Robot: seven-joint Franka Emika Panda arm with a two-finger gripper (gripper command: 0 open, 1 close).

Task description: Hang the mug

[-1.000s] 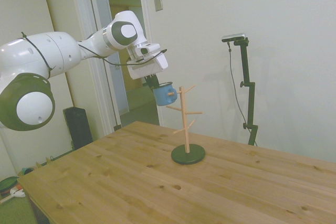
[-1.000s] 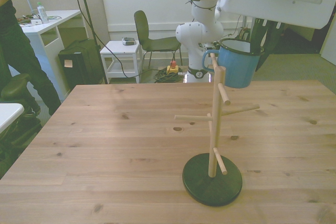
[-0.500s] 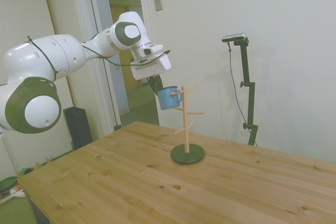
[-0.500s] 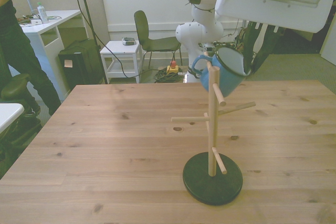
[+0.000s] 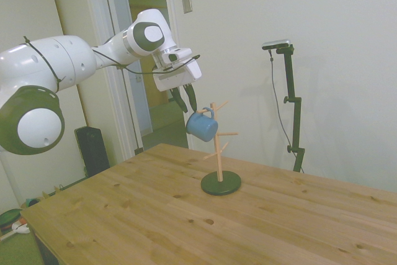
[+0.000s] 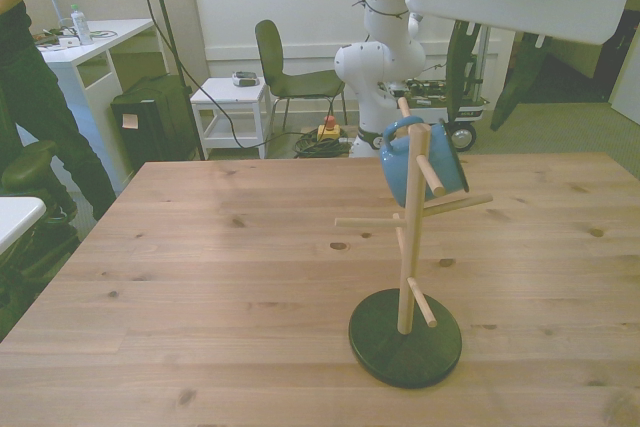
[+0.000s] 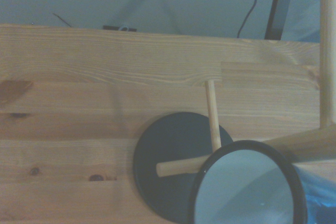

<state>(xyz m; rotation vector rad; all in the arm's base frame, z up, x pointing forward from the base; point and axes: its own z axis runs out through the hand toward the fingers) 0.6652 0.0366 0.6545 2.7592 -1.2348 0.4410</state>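
— What was the room like?

— A plain pale-walled room with an open doorway, and in it a big wooden table (image 5: 186, 215) with a person standing off at the front view's left. The white Franka arm (image 5: 74, 72) reached over the table from above.

— And on the table?

— A wooden mug tree (image 6: 408, 247) on a dark round base (image 6: 405, 339). The blue enamel-style mug (image 6: 420, 162) hung tilted on its top peg by the loop handle (image 5: 206, 113).

— Did the gripper (image 6: 495, 62) have it?

— No; its dark fingers (image 5: 191, 97) stood spread apart just above the mug, grasping nothing.

— How would that mug handle?

— I judged it light, stiff and rather slick (enamel usually is), apt to swing on the peg if nudged. The rim and wall looked the best place to pinch, leaving the handle free.
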